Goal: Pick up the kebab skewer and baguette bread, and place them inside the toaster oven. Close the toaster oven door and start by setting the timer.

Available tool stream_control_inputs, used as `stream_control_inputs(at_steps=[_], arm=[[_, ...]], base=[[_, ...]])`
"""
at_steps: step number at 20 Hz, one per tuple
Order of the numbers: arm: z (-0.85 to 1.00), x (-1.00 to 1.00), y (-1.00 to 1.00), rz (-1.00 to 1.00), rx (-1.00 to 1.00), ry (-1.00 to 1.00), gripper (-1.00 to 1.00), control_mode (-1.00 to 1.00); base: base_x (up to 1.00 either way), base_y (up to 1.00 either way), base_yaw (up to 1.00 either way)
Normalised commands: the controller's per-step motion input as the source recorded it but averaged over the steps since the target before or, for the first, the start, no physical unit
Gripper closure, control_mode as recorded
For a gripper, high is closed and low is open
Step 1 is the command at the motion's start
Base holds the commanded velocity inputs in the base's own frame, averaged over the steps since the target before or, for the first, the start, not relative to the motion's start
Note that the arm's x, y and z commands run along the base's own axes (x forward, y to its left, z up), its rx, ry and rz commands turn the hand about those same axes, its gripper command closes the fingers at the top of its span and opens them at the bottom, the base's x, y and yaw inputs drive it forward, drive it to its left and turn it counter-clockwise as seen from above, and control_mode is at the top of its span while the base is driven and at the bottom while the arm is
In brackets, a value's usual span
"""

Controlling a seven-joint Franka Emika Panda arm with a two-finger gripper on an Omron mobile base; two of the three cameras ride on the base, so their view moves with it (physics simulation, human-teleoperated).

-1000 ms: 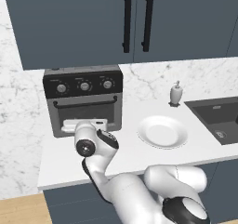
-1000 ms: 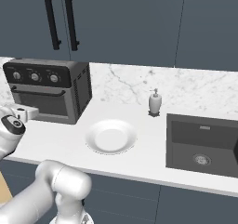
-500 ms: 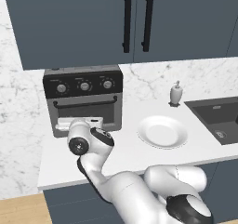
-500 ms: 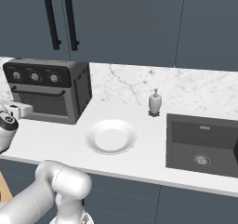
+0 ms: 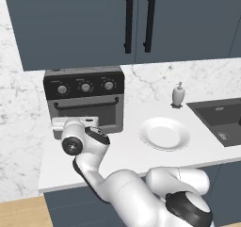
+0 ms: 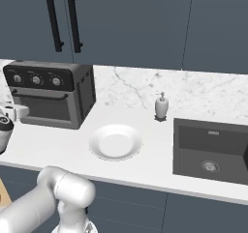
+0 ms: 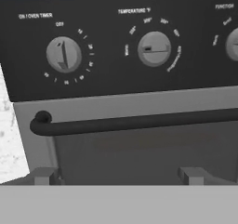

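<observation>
The toaster oven (image 5: pixel 84 95) stands at the back left of the counter, its door (image 5: pixel 89 112) shut with the black bar handle (image 7: pixel 135 121) across it. My gripper (image 5: pixel 75 122) hovers open just in front of the oven's lower left, fingertips (image 7: pixel 44 175) spread wide and empty. In the hand view the timer knob (image 7: pixel 63 55) sits upper left, pointing at off, with the temperature knob (image 7: pixel 154 49) to its right. My gripper (image 6: pixel 12 112) also shows at the left edge of the right base view, beside the oven (image 6: pixel 82 94). The kebab skewer and baguette bread are out of view.
An empty white plate (image 5: pixel 164 133) lies on the counter right of the oven. A soap dispenser (image 5: pixel 177 95) stands behind it by the wall. The dark sink (image 5: pixel 221 120) is at the far right. Dark cabinets hang above.
My hand has slid left along the oven's front, from near the door's middle to its left end. The door stays shut and the jaws stay open.
</observation>
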Motion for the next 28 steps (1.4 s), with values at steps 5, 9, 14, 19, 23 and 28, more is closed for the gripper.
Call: stream_control_inputs(at_steps=[5, 9, 14, 19, 23, 28], arm=[[0.25, 0.0, 0.13, 0.0, 0.0, -0.02, -1.0, -1.0], [0.21, 0.0, 0.0, 0.0, 0.0, -0.01, -1.0, -1.0], [0.05, 0.0, 0.01, 0.0, -0.01, -0.08, -1.0, -1.0], [0.03, 0.06, 0.0, 0.0, 0.0, -0.17, -1.0, -1.0], [0.17, 0.16, 0.04, 0.0, 0.0, -0.13, -1.0, -1.0], [0.25, 0.14, 0.05, 0.0, 0.0, -0.02, -1.0, -1.0]], base=[[0.0, 0.0, 0.0], [0.0, 0.0, 0.0], [0.0, 0.0, 0.0], [0.0, 0.0, 0.0], [0.0, 0.0, 0.0], [0.0, 0.0, 0.0]])
